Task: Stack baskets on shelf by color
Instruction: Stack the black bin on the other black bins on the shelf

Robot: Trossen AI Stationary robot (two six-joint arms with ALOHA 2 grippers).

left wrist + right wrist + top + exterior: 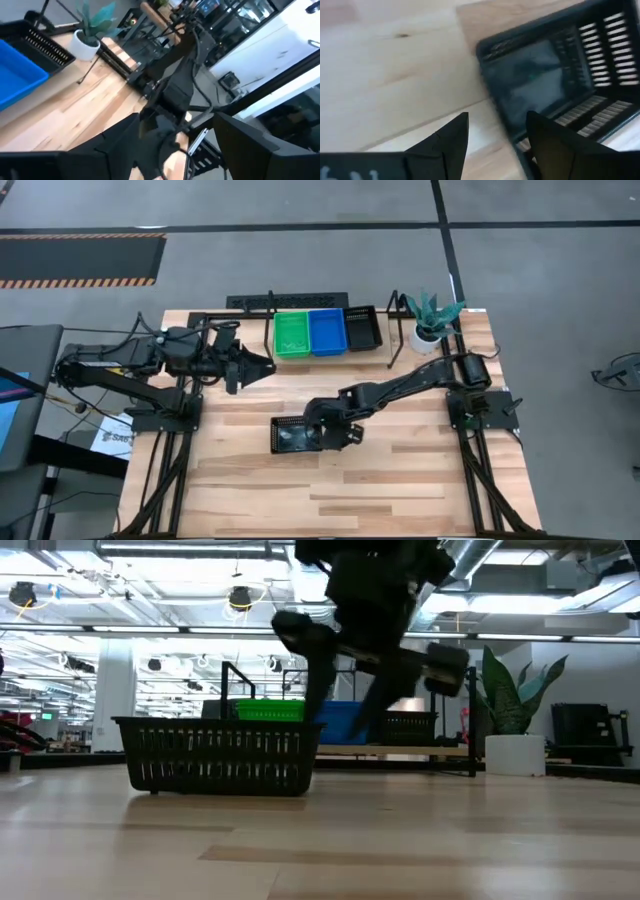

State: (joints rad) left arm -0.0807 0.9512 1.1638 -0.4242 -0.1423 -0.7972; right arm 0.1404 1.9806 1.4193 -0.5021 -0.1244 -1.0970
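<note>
**Black mesh basket: light, stiff, take it by the rim**

Black perforated plastic, the loose basket [297, 434] sits mid-bench, well apart from the shelf [300, 305]. It looks light and rigid; a thin wall suits pinching. The right gripper [496, 131] hangs released by its edge, probably not touching. The left gripper [262, 366] waits near the shelf, fingers spread.
</note>
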